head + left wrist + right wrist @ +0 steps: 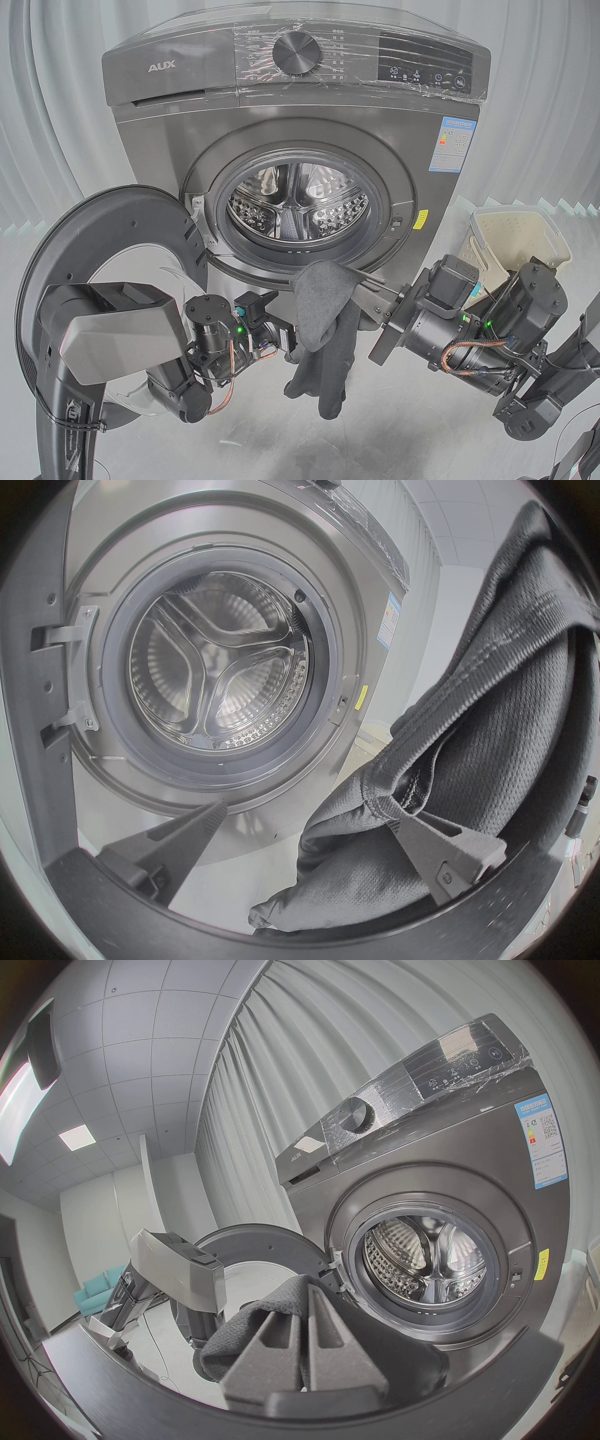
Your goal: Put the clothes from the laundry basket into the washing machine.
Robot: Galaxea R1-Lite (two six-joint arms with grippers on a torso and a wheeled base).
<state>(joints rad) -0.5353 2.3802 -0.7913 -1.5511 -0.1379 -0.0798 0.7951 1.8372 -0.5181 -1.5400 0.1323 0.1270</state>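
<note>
Even, bright light around me; a ceiling panel point(76, 1137) glows, the drum point(294, 200) glints, my wrist views curve toward black corners.

Drum mouth point(299, 203) open, door point(106, 231) swung wide left, dark garment point(322, 312) hanging below the rim

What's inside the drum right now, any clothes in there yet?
Only bare steel shows inside the drum; no clothes are visible. The seal hides the drum's near bottom edge, so that strip can't be checked.

Dark grey garment point(322, 306), cream laundry basket point(520, 240)
</note>
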